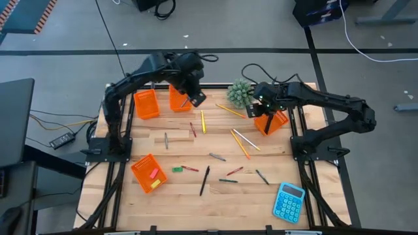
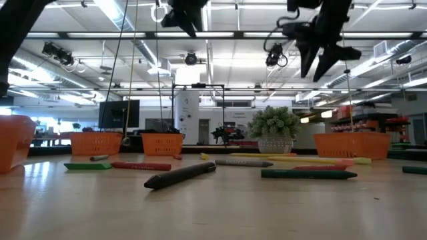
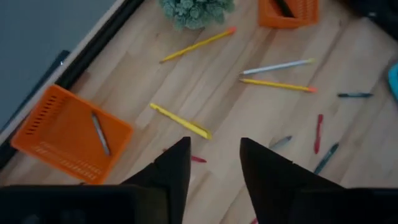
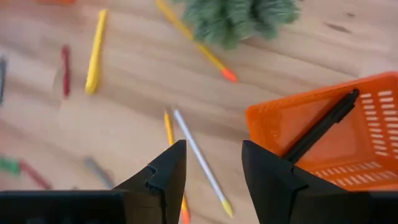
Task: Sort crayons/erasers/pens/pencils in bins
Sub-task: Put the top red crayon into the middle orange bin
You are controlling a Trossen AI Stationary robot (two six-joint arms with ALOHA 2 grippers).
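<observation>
Claws both open and empty: left claw above a back-edge bin, right claw above the pen bin. Next we fetch a pencil.

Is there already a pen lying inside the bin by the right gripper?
Yes, a black pen lies slanted inside the orange bin.

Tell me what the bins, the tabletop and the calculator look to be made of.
The bins: likely moulded plastic, going by their bright orange colour and slotted mesh-like walls, seen clearly on the one in the right wrist view.
The tabletop: wood, apparently butcher-block, with pale joined strips, visible grain and a smooth satin look.
The calculator: probably plastic, a uniform light blue casing; detail too small to confirm.
</observation>
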